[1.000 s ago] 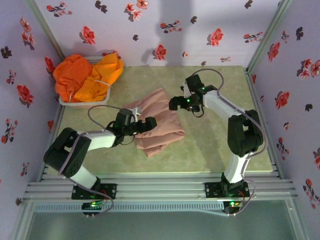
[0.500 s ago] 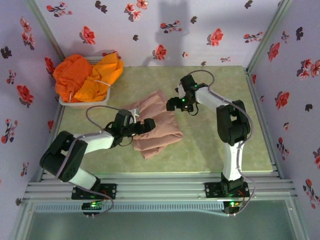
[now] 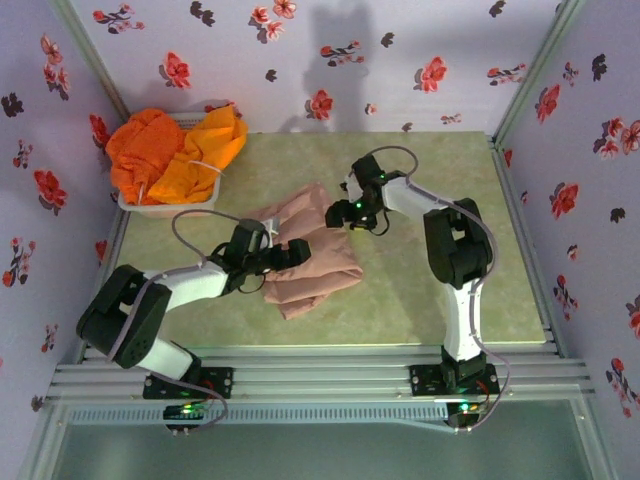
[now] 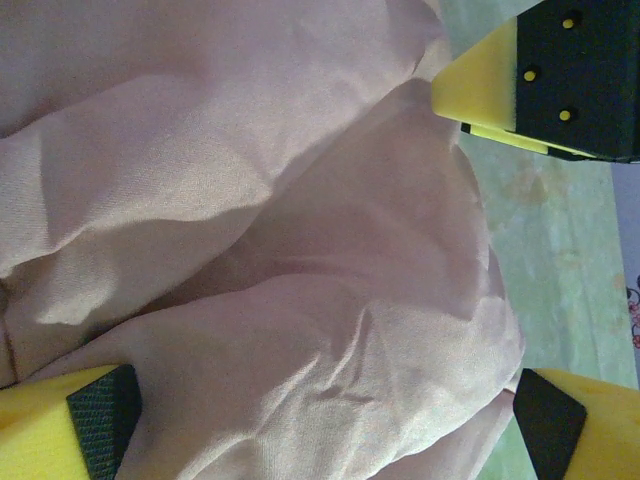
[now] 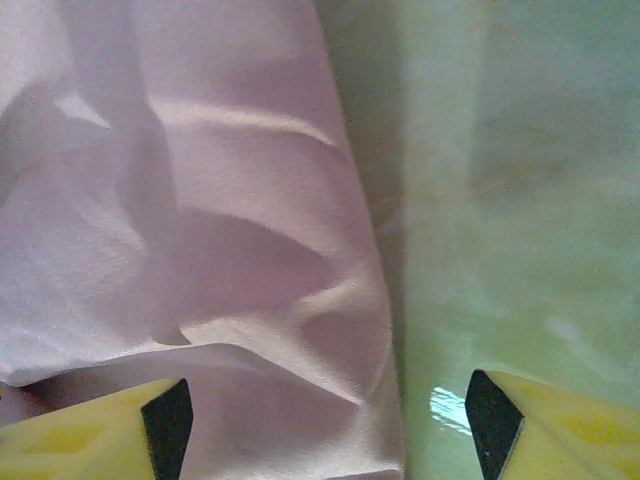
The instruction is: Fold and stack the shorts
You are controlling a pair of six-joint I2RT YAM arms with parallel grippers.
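Step in hand: folding the pink shorts [image 3: 325,268], which lie crumpled mid-counter. The left claw [image 3: 298,248] is spread open over the cloth, and the right claw [image 3: 342,212] gapes astride its far edge. The next move probably calls for pinching that edge and carrying it over. The orange shorts [image 3: 175,150] lie in the basket [image 3: 163,207].

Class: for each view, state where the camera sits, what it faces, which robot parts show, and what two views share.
Top external: above and behind the arms, looking down at the table; both arms, left tool and right tool show.
Left wrist: on the left arm, facing the pink shorts; own fingertips show.
Right wrist: on the right arm, facing shorts edge and table; own fingertips show.
Shared: pink shorts.
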